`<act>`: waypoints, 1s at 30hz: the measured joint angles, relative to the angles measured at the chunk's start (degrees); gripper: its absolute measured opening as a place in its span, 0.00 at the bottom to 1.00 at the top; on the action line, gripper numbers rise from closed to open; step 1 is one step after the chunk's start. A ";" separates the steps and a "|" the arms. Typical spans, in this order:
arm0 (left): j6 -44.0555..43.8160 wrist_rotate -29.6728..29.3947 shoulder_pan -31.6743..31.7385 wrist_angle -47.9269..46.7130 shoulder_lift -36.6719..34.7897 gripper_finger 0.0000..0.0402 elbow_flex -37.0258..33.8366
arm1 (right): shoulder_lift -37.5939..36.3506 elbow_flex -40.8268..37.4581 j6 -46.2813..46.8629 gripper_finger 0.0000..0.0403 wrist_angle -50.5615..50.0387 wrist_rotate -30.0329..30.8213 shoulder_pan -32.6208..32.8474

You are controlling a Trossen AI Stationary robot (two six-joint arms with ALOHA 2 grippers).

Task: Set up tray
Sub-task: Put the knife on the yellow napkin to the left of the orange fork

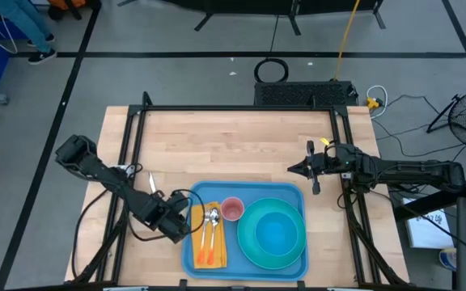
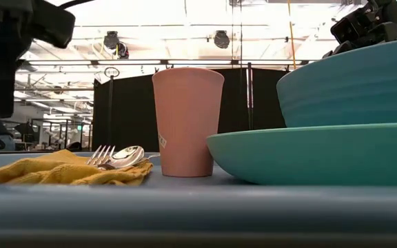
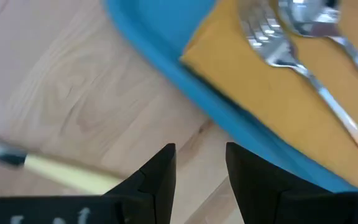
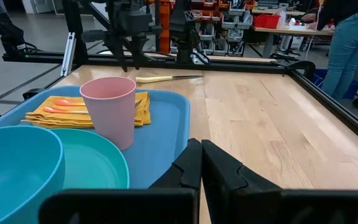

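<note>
Surface: pale wood table [image 1: 241, 145] in a black frame, grey floor around it.

High view. Tray [image 1: 298, 194] lies at the table's near edge, about centred. On it: yellow napkin [image 1: 196, 236] along the left rim, a fork [image 1: 205, 230] and a spoon [image 1: 215, 226] with orange handles on the napkin, pink cup [image 1: 232, 209] just beside them, teal plate [image 1: 252, 242] filling the right half, a bowl [image 1: 278, 234] on the plate. Left gripper [image 1: 186, 225] sits at the tray's left rim; its fingers are hard to make out here. A knife [image 1: 151, 183] lies on the wood left of the tray, partly covered by the left arm. Right gripper [image 1: 294, 169] hangs above bare wood just beyond the tray's far right corner, fingers shut, holding nothing.

Low view. Cup stands between napkin and plate; bowl cut off at the picture's edge. Left arm is only a dark, blurred mass. Dark partitions and ceiling lights behind.

Left wrist view. Two dark fingers [image 3: 160, 174] stand a narrow gap apart over wood just outside the tray rim, nothing between them. Knife handle crosses below, blurred.

Right wrist view. Fingers pressed together, pointing at the tray's corner. Bowl and plate cut off. A person [image 4: 347, 43] stands beyond the table, only partly seen.
</note>
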 joint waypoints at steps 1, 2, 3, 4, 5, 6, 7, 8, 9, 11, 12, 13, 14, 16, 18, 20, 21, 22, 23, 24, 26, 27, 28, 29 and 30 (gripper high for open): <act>2.07 -0.04 0.32 0.83 0.00 0.36 0.00 | -0.02 0.00 0.00 0.00 0.02 0.00 -0.02; 3.89 -0.13 0.62 1.60 0.00 0.36 0.00 | -0.02 0.00 -0.02 0.00 0.02 0.00 0.00; 5.92 -0.37 0.89 2.44 0.00 0.36 0.00 | 0.00 0.00 -0.02 0.00 0.00 0.00 0.00; 8.41 -0.45 1.06 3.32 0.00 0.36 0.00 | -0.01 0.00 -0.02 0.00 0.00 0.00 0.00; 11.45 -0.48 1.24 4.06 0.00 0.36 0.00 | -0.01 0.00 -0.02 0.00 0.00 0.00 0.00; 14.90 -0.43 1.24 4.72 0.00 0.36 0.00 | -0.01 0.00 -0.03 0.00 0.00 0.00 0.00; 18.94 -0.11 1.07 5.45 0.00 0.36 0.00 | 0.00 0.00 -0.04 0.00 -0.02 0.00 0.00; 23.29 0.71 0.82 6.18 0.00 0.36 0.00 | -0.02 0.00 -0.04 0.00 -0.02 0.00 0.00; 27.43 1.40 0.51 6.72 0.00 0.36 0.00 | -0.02 0.02 -0.07 0.00 0.00 0.00 0.00; 34.64 2.83 -0.09 7.26 0.00 0.36 0.00 | 0.00 0.00 -0.07 0.00 -0.02 0.00 -0.02; 36.71 3.23 -0.38 7.37 0.00 0.36 0.00 | 0.00 0.00 -0.07 0.00 -0.02 0.00 0.00; 38.18 3.61 -0.55 7.44 0.00 0.36 0.00 | 0.00 0.00 -0.07 0.00 -0.02 0.00 -0.01; 39.31 3.71 -0.70 7.41 0.00 0.36 0.00 | -0.01 0.00 -0.08 0.00 -0.02 0.00 -0.02; 41.02 3.68 -0.81 7.38 0.00 0.36 0.00 | -0.01 0.01 -0.09 0.00 -0.02 0.00 -0.02; 42.74 3.82 -0.81 7.24 0.00 0.36 0.00 | 0.00 0.01 -0.10 0.00 -0.02 0.00 -0.02; 45.50 5.20 -0.81 6.08 0.00 0.36 0.00 | -0.02 0.00 -0.11 0.00 -0.02 0.00 -0.02; 47.15 6.27 -0.81 5.10 0.00 0.36 0.00 | 0.00 0.02 -0.11 0.00 -0.02 0.00 -0.02; 48.66 7.63 -0.81 3.98 0.00 0.36 0.00 | -0.02 0.02 -0.11 0.00 -0.02 0.00 0.00; 49.79 8.87 -0.81 2.79 0.00 0.36 0.00 | -0.02 0.01 -0.09 0.00 -0.02 0.00 -0.01; 50.33 9.81 -0.81 1.56 0.00 0.36 0.00 | -0.02 0.00 -0.07 0.00 -0.02 0.00 0.00; 49.41 10.17 -0.85 0.14 0.00 0.36 0.00 | -0.02 0.00 0.02 0.00 -0.02 0.00 -0.01; 47.48 9.97 -0.84 -0.05 0.00 0.36 0.00 | -0.01 0.01 0.02 0.00 -0.03 0.00 -0.01; 43.41 9.08 -0.72 -0.40 0.00 0.36 0.00 | -0.01 0.01 0.03 0.00 -0.02 0.00 -0.01; 37.45 7.66 -0.45 -1.15 0.00 0.36 0.00 | -0.02 0.00 0.04 0.00 -0.02 0.00 -0.02; 30.97 6.09 -0.05 -2.51 0.00 0.36 0.02 | 0.00 0.00 0.04 0.00 -0.02 0.00 0.00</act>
